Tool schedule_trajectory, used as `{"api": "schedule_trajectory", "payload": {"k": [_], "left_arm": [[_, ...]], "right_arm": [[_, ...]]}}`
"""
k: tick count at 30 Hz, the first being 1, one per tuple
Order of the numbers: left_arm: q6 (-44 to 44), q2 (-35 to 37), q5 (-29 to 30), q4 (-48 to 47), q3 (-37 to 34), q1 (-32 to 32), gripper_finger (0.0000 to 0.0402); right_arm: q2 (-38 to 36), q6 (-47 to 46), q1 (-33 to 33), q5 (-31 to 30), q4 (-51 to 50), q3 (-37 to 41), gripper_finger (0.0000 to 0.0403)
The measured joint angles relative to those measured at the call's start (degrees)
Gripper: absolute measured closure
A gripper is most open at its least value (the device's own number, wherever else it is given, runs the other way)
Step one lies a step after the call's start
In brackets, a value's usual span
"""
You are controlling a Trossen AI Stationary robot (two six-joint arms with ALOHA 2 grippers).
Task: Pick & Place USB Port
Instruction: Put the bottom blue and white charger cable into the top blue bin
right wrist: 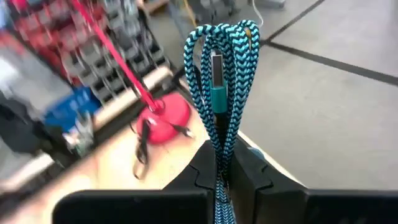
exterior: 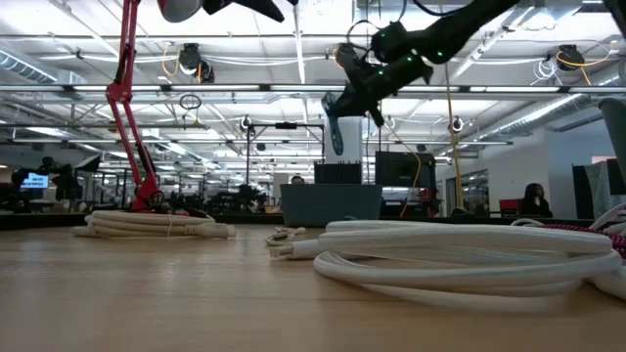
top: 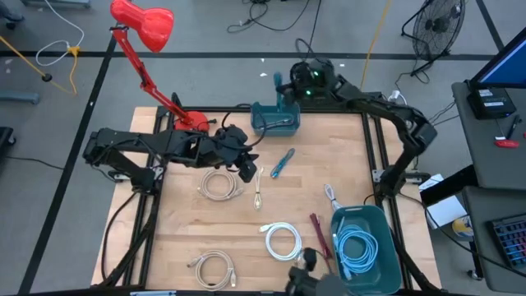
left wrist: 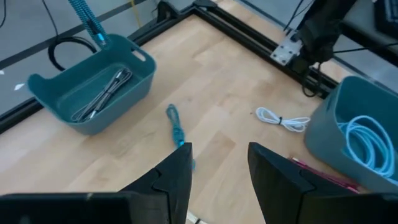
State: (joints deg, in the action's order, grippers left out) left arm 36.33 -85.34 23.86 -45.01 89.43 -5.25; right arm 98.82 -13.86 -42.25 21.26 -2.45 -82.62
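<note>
While the right end effector (right wrist: pixel 225 171) pinches a braided cable (right wrist: pixel 219 74), it hangs above the far bin (top: pixel 274 120).

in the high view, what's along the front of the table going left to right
beige coiled cable → white coiled cable → dark red cable → teal bin holding a light blue cable

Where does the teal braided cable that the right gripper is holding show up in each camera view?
High view: teal braided cable at top centre, above the far teal plastic bin.
Low view: hanging top centre, below the right gripper.
Left wrist view: dangling at the top left, over the same bin.
Right wrist view: centre, looped.
Shared landmark: the far teal bin.
</note>
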Motion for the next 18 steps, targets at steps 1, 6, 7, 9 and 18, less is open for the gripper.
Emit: {"api": "schedule_trajectory", "payload": {"k": [1, 6, 7, 9, 18], "left_arm": [[0.0, 0.0, -0.2, -0.3, 0.0, 0.2, 0.0245], [0.0, 0.0, -0.2, -2.6, 0.0, 0.5, 0.0245], [0.0, 0.0, -0.2, -3.0, 0.0, 0.5, 0.0245], [-0.1, 0.0, -0.2, -3.5, 0.0, 0.5, 0.0245], [-0.1, 0.0, 0.1, -5.7, 0.0, 0.5, 0.0245]], "right_arm": [[1.1, 2.6, 0.2, 0.0, -3.0, -2.3, 0.0395], [5.7, 13.9, 0.4, -0.8, -15.0, -10.0, 0.0395], [6.3, 15.9, 0.4, -1.6, -16.9, -11.0, 0.0395], [7.0, 20.2, 0.3, -1.8, -19.3, -11.6, 0.0395], [10.6, 28.7, 3.5, -3.4, -22.9, -11.6, 0.0395]]}}
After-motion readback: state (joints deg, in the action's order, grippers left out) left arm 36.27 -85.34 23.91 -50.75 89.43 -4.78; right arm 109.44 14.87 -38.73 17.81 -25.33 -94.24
